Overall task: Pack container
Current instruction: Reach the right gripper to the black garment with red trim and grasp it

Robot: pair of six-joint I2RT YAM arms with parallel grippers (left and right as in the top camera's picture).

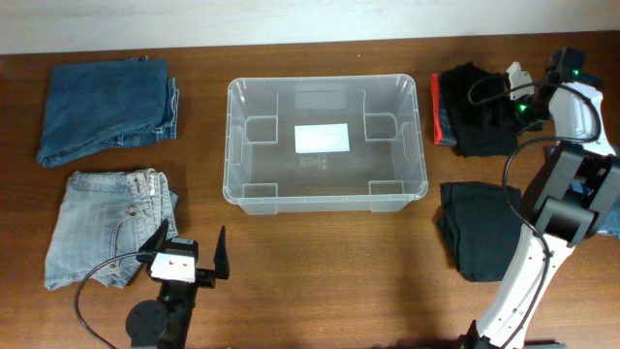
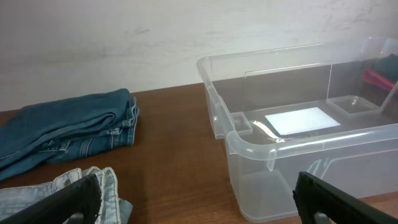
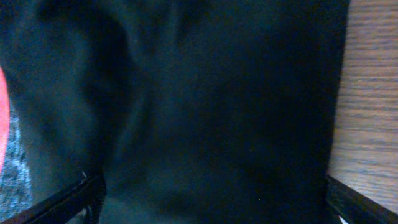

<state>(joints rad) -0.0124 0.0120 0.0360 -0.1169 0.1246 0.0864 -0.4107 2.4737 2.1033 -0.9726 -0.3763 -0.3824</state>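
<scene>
- Brown wooden table (image 1: 320, 281), grain visible, fills the frame up to a pale wall along the top edge.
- Clear container (image 1: 325, 174) stands at centre, white label on its base.
- Folded dark blue jeans (image 1: 107, 109), upper left.
- Folded light blue jeans (image 1: 107, 228), lower left, just below the dark pair.
- Black garment with red edge (image 1: 475, 121), upper right.
- Second black garment (image 1: 480, 237), lower right.

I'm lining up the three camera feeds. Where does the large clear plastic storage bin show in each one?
Overhead: large clear plastic storage bin sits at the centre.
Left wrist: it fills the right half.
Right wrist: not in it.
Shared landmark: black folded garment with red edge, top right overhead, filling the right wrist view, glimpsed through the bin at the left wrist view's right edge.
</scene>
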